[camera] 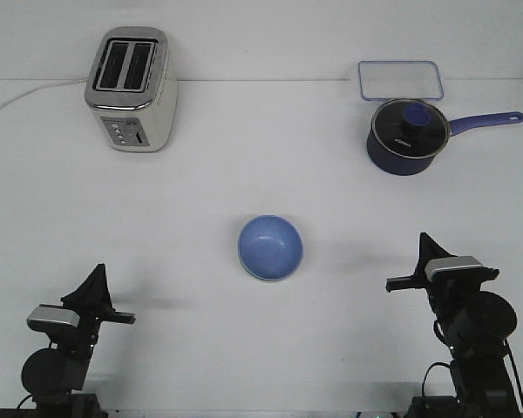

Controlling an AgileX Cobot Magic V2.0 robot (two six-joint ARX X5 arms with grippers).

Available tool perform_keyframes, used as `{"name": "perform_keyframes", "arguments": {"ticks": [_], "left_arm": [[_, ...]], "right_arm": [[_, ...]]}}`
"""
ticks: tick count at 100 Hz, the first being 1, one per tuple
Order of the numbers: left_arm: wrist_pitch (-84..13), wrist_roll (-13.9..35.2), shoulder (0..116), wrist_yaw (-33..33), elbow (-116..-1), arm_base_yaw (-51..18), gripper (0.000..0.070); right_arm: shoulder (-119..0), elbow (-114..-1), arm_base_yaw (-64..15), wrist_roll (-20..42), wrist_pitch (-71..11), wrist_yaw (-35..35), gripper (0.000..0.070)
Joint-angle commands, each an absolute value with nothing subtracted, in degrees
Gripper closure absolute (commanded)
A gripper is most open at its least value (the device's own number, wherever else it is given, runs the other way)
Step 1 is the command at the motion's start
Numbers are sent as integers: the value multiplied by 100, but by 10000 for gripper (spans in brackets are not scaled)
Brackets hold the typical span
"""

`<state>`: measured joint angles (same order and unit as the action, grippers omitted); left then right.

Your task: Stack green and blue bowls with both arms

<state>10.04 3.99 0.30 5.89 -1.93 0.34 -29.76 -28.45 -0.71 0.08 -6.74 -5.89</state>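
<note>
The periwinkle blue bowl (270, 247) sits upright on the white table (261, 174), in the middle and a little toward me. A thin pale rim shows along its near edge; I cannot tell whether that is the green bowl under it. No separate mint green bowl is in view. My left gripper (98, 268) is low at the near left, pointing up, its fingers together and empty. My right gripper (424, 237) is at the near right, also pointed, fingers together and empty. Both are well apart from the bowl.
A silver toaster (131, 87) with a white cord stands at the back left. A dark blue saucepan (407, 138) with a glass lid and a long handle stands at the back right, with a clear lidded container (400, 80) behind it.
</note>
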Motion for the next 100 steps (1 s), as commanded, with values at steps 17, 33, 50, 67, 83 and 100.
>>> {"name": "perform_keyframes", "arguments": {"ticks": [17, 33, 50, 67, 83, 100], "left_arm": [[1068, 397, 19, 580, -80, 40, 690], [1068, 397, 19, 578, -80, 40, 689], [1068, 397, 19, 580, -80, 40, 690], [1068, 397, 19, 578, -80, 40, 690], [1066, 397, 19, 580, -80, 40, 690], [1066, 397, 19, 578, -80, 40, 690]], "right_arm": [[-3000, -2847, -78, 60, -600, -582, 700], [-3000, -2847, -78, 60, -600, -582, 700], [-3000, -2847, -78, 60, -600, -582, 700], [-2915, -2792, -80, 60, -604, -580, 700], [-2473, -2517, -78, 60, -593, -582, 700], [-1691, -1951, -78, 60, -593, -574, 700]]}}
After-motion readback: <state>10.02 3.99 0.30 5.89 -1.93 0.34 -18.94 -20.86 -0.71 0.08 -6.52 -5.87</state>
